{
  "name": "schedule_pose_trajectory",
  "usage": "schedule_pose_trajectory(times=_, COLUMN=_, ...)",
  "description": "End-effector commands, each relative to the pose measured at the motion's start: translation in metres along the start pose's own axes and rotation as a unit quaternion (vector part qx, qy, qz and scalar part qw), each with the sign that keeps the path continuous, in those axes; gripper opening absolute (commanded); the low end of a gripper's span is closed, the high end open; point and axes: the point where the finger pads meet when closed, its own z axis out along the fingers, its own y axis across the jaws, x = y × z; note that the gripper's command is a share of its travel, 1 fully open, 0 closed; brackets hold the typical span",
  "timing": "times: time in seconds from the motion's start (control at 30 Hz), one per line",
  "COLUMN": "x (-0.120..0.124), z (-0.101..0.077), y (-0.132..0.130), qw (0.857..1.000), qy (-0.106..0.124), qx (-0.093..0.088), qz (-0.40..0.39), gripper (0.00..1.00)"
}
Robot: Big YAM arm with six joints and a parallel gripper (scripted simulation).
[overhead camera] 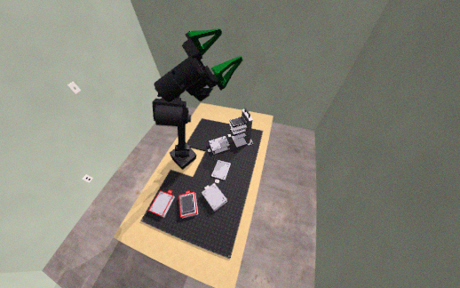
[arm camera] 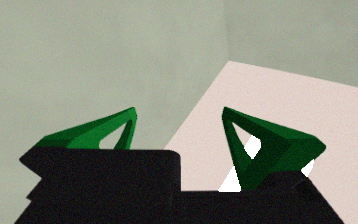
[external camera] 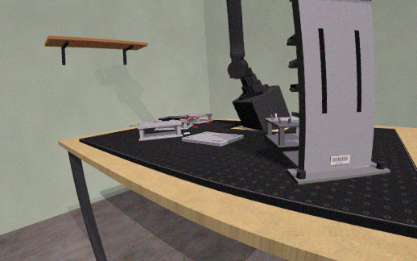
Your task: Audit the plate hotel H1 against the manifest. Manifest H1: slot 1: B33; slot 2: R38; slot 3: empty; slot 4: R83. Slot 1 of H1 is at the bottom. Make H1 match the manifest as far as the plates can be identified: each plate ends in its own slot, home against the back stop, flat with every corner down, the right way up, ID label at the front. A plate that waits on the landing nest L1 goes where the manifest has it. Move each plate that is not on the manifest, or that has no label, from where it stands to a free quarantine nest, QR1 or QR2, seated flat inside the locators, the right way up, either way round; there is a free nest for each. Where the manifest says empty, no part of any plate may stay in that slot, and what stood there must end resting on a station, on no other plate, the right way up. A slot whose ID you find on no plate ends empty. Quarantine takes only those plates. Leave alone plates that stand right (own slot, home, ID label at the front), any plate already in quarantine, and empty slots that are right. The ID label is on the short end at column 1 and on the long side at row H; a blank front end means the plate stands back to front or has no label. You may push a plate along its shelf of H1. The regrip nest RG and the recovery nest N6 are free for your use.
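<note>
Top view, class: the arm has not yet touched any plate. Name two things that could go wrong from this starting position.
1. The open green-fingered gripper points up at the wall, well above the grey plate hotel tower, so labels may be misjudged; no ID is legible in these views.
2. One red-framed quarantine nest seems to hold a dark plate already; a second plate set on it would break the rule. The other red-framed nest looks free.

fingers [overhead camera: 226,68] green | mat [overhead camera: 223,222] black | table [external camera: 202,205] tan | nest [overhead camera: 161,204] red-edged
</note>
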Motion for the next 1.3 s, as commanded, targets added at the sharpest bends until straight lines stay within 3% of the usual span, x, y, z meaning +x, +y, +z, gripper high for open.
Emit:
schedule_pose_trajectory(times=0.0, x=-0.001, z=0.002, y=-0.004, qw=1.0, qy=-0.001, qx=0.002, qz=-0.002, gripper=1.0)
schedule_pose_trajectory(times=0.53, x=-0.001, z=0.002, y=-0.004, qw=1.0, qy=-0.001, qx=0.002, qz=-0.002, gripper=1.0)
schedule_pose_trajectory(times=0.57, x=0.005, z=0.001, y=-0.001, qw=1.0, qy=0.012, qx=0.006, qz=0.027, gripper=0.0)
schedule_pose_trajectory(times=0.63, x=0.011, z=-0.002, y=0.008, qw=0.998, qy=0.026, qx=0.008, qz=0.052, gripper=0.0)
schedule_pose_trajectory(times=0.77, x=0.014, z=0.003, y=-0.002, qw=0.995, qy=0.045, qx=0.019, qz=0.089, gripper=0.0)
schedule_pose_trajectory(times=1.03, x=0.027, z=-0.004, y=0.018, qw=0.979, qy=0.093, qx=0.029, qz=0.181, gripper=0.0)
schedule_pose_trajectory(times=1.1, x=0.027, z=-0.004, y=0.018, qw=0.979, qy=0.093, qx=0.029, qz=0.181, gripper=0.0)
schedule_pose_trajectory(times=1.27, x=0.031, z=-0.008, y=0.033, qw=0.963, qy=0.121, qx=0.034, qz=0.238, gripper=0.0)
